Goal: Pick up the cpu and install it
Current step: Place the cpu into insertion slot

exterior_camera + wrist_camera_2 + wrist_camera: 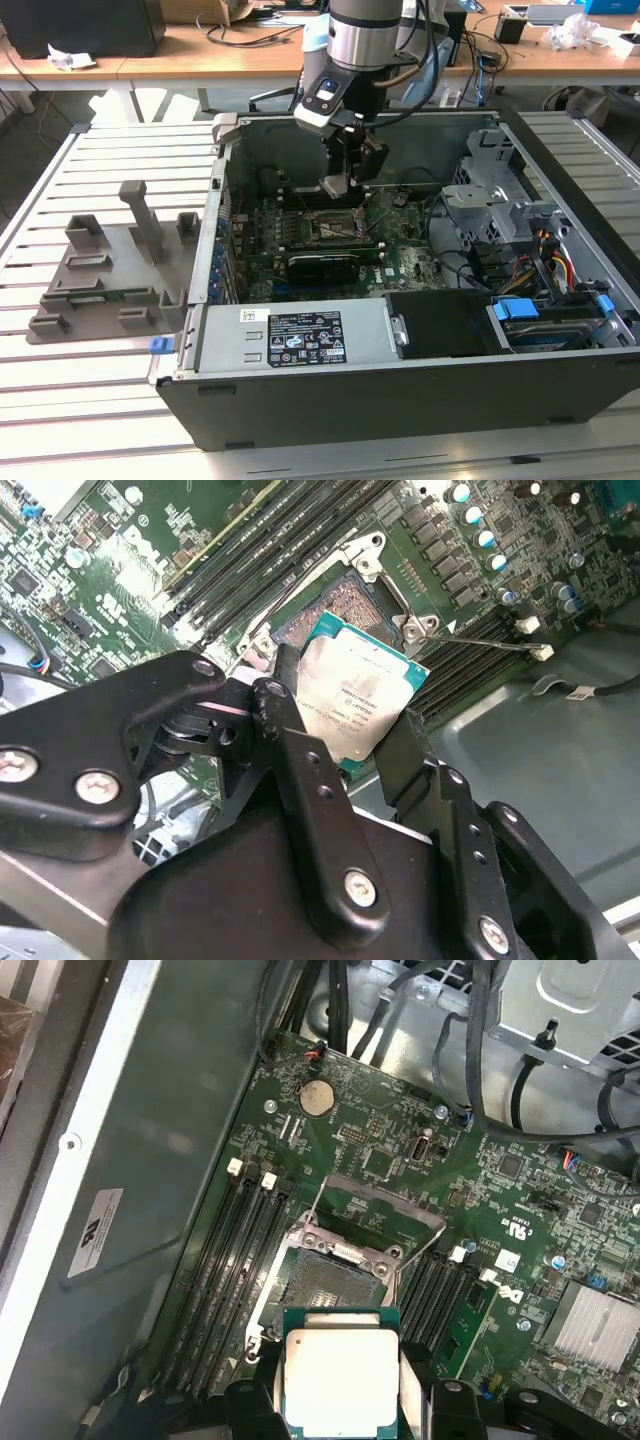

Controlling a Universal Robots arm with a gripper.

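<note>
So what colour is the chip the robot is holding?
Silvery grey cpu top with a green edge, best in the first wrist view.

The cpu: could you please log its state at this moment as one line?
gripper: jaws shut on cpu | cpu: above open socket, not seated

- Open PC tower case (400, 410) lies on a pale slatted metal table (100, 400), with slats running out past it on both sides.
- On the exterior view's left of the case, same table: a grey moulded holder tray (110, 275) with upright posts.
- Behind the case there's a row of light wooden desks (190, 55).
- On those desks, behind the case toward the exterior view's left: a black box (85, 25), some crumpled white paper (68, 58) and loose cables (245, 30).
- Lighting's bright and pretty even.
</note>
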